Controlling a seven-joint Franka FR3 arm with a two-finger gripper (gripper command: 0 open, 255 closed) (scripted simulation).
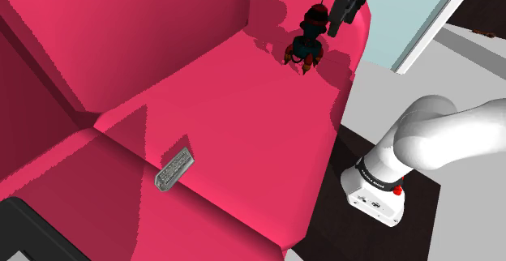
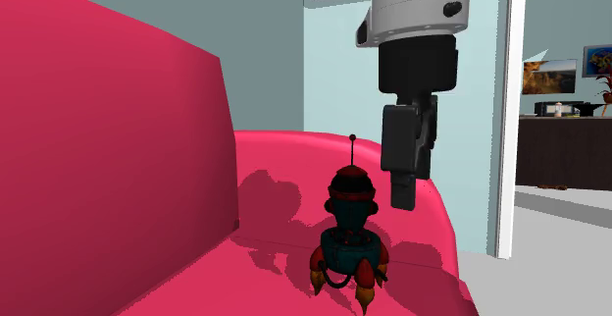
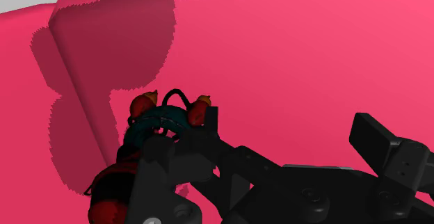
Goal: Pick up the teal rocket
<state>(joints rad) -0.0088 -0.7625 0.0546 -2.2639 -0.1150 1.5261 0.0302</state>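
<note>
If closed from here, likely to miss: end effector open, hovering just beside teal rocket, not around it. Rocket standing upright on red sofa seat, near its far arm. Risk of clipping the rocket's top on descent and toppling it; sideways shift needed first.

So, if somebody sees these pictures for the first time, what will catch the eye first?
The bright pink sofa comes first, with its tall back. On its seat a small toy rocket, teal body and red dome, stands upright, and the black fingers hang open just beside its dome, on the second exterior view's right. A flat grey thing lies farther along the seat, toward the shoulder view's lower left.
</note>
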